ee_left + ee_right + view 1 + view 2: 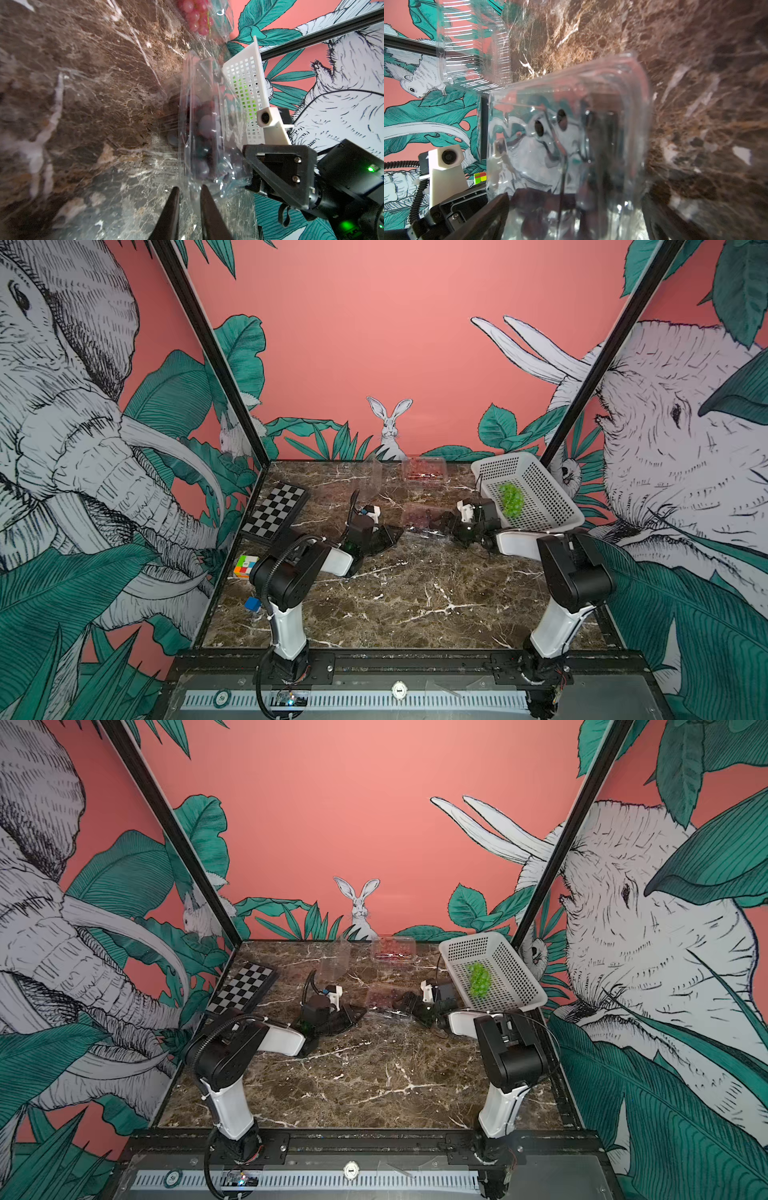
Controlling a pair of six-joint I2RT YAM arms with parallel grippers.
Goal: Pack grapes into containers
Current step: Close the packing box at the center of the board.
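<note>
Basket (pixel 544 493) with green grapes (pixel 510 500) flanks right claw (pixel 438 522); clamshell (pixel 571 135) between jaws.

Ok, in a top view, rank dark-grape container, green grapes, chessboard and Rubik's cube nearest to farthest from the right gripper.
1. dark-grape container, between the jaws of the right gripper.
2. green grapes, in the white basket to its right.
3. chessboard, far over on the left side.
4. Rubik's cube, left edge, farther still.

The left arm (pixel 286 576) and right arm (pixel 575 568) reach low over the worktop's (pixel 415 605) middle, wrists facing each other. The left gripper (pixel 190 199) is part open at the container's (pixel 199 124) rim; the right gripper (pixel 576 196) straddles it, jaws wide.
</note>
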